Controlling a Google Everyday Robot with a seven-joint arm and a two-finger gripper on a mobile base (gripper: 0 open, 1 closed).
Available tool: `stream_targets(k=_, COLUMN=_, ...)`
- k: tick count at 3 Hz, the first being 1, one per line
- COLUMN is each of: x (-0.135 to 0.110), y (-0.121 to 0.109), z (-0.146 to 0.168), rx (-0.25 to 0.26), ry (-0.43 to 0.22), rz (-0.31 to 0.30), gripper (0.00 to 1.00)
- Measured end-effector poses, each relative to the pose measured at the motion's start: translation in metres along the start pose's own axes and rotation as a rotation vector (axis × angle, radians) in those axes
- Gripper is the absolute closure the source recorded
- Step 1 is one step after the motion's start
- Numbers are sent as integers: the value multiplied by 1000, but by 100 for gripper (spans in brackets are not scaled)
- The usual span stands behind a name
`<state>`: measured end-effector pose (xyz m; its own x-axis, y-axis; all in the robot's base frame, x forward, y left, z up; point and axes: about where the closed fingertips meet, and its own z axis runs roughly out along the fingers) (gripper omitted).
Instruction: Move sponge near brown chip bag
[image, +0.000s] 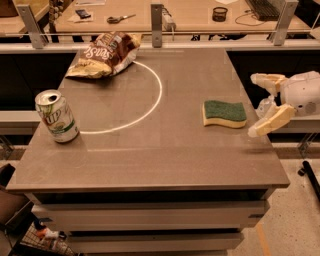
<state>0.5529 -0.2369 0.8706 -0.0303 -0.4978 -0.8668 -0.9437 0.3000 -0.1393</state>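
Sponge lies flat on the right side of the surface, green scour side up, well apart from the brown chip bag at far left. Claw hangs just right of it, spread wide, empty. Sponge looks light, soft and grippy, so pinch mid-body across the narrow width, low on the foam.

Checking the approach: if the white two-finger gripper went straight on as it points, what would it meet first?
Probably the green-topped yellow foam sponge, lying just ahead of the open gripper at the table's right edge; the gripper's height is unclear.
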Motion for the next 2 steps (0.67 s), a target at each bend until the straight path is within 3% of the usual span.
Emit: stream_targets(k=2, x=5, y=0, z=33, rx=-67, ry=-14, rz=7, gripper=0)
